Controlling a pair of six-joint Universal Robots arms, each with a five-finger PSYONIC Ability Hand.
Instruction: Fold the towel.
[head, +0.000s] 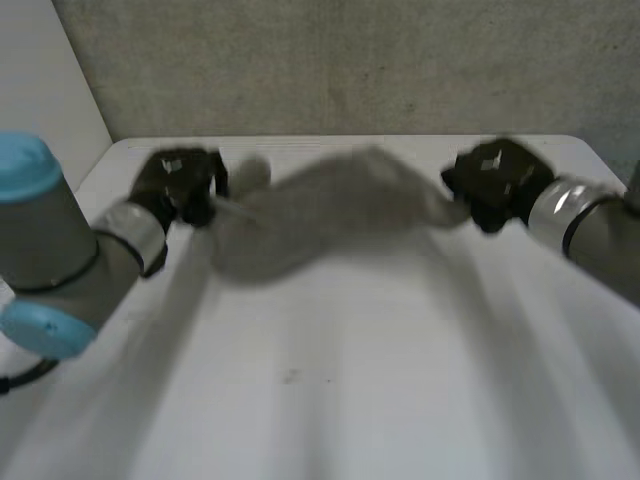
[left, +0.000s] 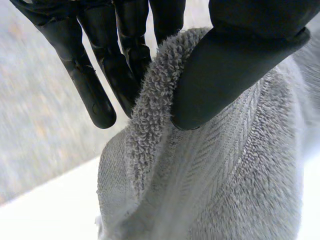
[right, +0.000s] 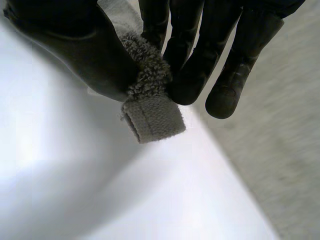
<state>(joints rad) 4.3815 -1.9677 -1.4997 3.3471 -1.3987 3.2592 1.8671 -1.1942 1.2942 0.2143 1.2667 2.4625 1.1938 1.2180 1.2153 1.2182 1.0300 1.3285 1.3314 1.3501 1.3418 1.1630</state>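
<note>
A grey terry towel (head: 320, 215) hangs stretched between my two hands above the white table (head: 330, 380), billowing in the middle. My left hand (head: 180, 185) holds its left end; in the left wrist view the thumb (left: 225, 70) pinches the towel's edge (left: 155, 100) against the fingers (left: 90, 75). My right hand (head: 495, 180) holds the right end. Seen from the right wrist, a hemmed corner (right: 152, 117) sticks out between that hand's thumb (right: 85, 55) and fingers (right: 200, 65).
A grey wall (head: 350, 60) runs behind the table's far edge. A white panel (head: 50, 80) stands at the left. Bare tabletop lies below and in front of the towel.
</note>
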